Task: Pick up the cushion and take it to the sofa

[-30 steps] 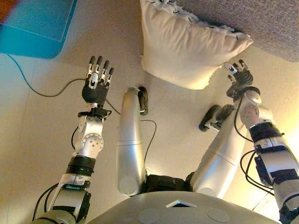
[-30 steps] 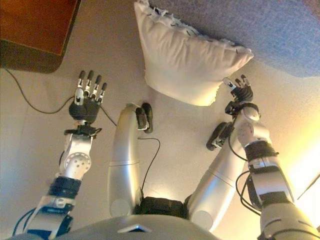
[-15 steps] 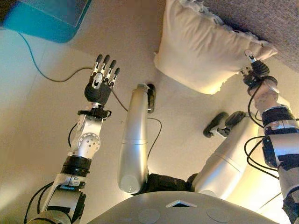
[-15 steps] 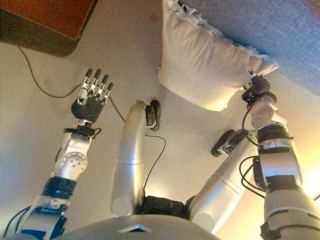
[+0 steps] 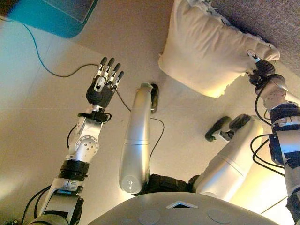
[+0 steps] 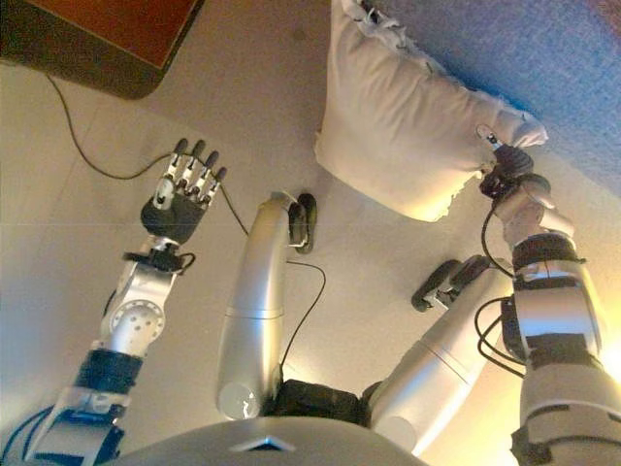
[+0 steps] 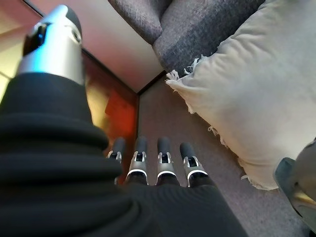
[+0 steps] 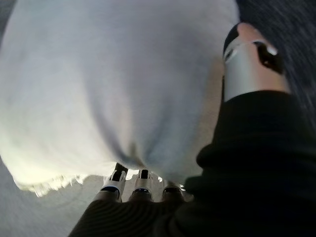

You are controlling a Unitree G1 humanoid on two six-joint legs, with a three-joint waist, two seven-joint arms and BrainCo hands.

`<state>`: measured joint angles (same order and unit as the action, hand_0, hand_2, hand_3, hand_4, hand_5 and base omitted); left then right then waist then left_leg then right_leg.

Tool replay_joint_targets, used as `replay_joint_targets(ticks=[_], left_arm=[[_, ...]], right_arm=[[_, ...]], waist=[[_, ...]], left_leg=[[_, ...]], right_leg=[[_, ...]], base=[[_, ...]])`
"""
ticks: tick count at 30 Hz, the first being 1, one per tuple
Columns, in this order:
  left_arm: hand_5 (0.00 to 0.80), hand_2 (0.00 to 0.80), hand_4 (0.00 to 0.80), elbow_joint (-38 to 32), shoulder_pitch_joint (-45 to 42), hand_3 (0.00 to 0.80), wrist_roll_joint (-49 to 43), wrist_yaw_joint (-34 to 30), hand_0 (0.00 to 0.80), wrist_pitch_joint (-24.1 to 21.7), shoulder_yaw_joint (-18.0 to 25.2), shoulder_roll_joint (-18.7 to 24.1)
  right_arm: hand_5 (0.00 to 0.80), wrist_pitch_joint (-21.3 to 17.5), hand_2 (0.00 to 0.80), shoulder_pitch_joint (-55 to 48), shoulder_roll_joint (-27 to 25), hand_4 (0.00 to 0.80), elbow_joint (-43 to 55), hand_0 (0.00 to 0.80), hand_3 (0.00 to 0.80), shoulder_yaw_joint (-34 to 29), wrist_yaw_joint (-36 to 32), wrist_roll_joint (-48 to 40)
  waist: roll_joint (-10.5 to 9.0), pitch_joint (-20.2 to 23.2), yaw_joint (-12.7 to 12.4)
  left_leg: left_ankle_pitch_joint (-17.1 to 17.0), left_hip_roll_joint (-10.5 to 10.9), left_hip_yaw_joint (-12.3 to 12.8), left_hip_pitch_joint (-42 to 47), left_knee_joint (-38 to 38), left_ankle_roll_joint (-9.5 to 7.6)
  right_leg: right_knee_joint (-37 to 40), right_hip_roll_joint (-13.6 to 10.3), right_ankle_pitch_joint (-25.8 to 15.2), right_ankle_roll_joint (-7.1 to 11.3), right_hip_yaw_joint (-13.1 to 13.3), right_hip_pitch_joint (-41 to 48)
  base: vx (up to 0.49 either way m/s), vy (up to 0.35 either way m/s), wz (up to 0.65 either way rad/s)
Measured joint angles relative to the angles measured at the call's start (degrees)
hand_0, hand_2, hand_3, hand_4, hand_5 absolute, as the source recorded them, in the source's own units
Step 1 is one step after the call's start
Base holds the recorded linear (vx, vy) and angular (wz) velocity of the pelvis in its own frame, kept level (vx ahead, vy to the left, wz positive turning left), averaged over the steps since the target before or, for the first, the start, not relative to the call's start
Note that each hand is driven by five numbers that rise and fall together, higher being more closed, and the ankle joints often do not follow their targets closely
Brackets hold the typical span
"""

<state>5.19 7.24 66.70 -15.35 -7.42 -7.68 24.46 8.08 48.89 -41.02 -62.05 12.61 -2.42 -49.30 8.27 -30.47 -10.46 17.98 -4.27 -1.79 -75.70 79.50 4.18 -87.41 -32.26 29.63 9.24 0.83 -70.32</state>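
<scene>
The cream cushion point(image 5: 211, 51) is lying on the light floor point(image 5: 42, 117), with its far edge leaning against the front of the grey sofa point(image 5: 262, 18). Its long axis is running diagonally, from the fringed corner far from the robot down to the corner at the robot's right. A frayed fringe is running along its short sides.

The right hand point(image 5: 261, 71) is sitting at the cushion's near right corner. In the right wrist view the fingers point(image 8: 129, 180) are reaching under the fabric edge while the thumb point(image 8: 249, 59) is lying over the top face, but the hand is not yet clamping the cushion corner between them.

The left hand point(image 5: 104, 84) is hovering over the floor, well apart from the cushion, with its fingers point(image 7: 163, 160) straight and spread, holding nothing.

A thin dark cable point(image 5: 51, 72) is crossing the floor near the left hand. A dark-edged furniture corner point(image 6: 97, 39) is showing at the far left.
</scene>
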Motion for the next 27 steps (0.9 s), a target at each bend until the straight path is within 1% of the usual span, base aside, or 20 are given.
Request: replay_joint_targets(ticks=[3,12,20,23,27], left_arm=[[0.000,0.000,0.000,-0.19,-0.37,0.000,0.44,-0.54,0.000,0.60,0.14,0.90],[0.000,0.000,0.000,-0.63,-0.47,0.000,0.44,-2.12,0.000,0.66,0.20,1.30],[0.000,0.000,0.000,-0.71,-1.32,0.000,0.49,-2.17,0.000,0.87,0.47,1.56],[0.000,0.000,0.000,-1.57,-1.33,0.000,0.54,-2.16,0.000,0.87,0.53,1.55],[0.000,0.000,0.000,-2.14,-1.32,0.000,1.92,-2.07,0.000,0.85,0.72,1.53]], right_arm=[[0.800,0.13,0.800,0.48,-1.30,0.800,-0.02,0.800,0.800,1.54,-0.47,1.93],[0.800,-0.04,0.800,0.57,-1.32,0.800,-0.13,0.800,0.800,1.79,-3.26,3.14],[0.800,-1.94,0.800,0.21,-1.04,0.800,0.86,0.800,0.800,1.71,-4.01,2.86],[0.800,-3.11,0.800,-1.34,-1.06,0.800,4.22,0.800,0.800,1.51,-2.60,3.26],[0.800,-4.54,0.800,-5.71,-0.65,0.800,15.10,0.800,0.800,1.51,1.79,5.62]], waist=[[0.02,-0.01,-0.21],[0.22,0.03,-1.56],[0.21,0.03,-1.47],[0.20,0.02,-1.43],[0.13,-0.02,-1.40]], left_leg=[[0.01,-0.02,-0.05,-0.42,0.48,0.01],[0.07,-0.04,-0.51,-1.11,1.66,0.05],[0.03,-0.20,-0.62,-1.28,1.86,-0.02],[0.01,-0.59,-0.65,-1.24,1.30,-0.02],[-0.10,-1.73,-0.55,-0.33,-0.84,0.00]], right_leg=[[-0.71,-0.07,0.65,0.03,0.07,0.00],[-1.81,-0.06,1.06,0.14,0.07,-0.11],[-1.81,0.00,1.13,0.15,0.05,-0.06],[-1.17,0.14,1.10,0.13,-0.40,0.10],[1.95,1.72,0.06,0.28,-1.76,1.41]], base=[[0.003,-0.021,0.09],[-0.004,-0.006,0.01],[0.000,0.000,0.00],[-0.042,-0.013,-0.03],[-0.053,0.011,-0.12]])
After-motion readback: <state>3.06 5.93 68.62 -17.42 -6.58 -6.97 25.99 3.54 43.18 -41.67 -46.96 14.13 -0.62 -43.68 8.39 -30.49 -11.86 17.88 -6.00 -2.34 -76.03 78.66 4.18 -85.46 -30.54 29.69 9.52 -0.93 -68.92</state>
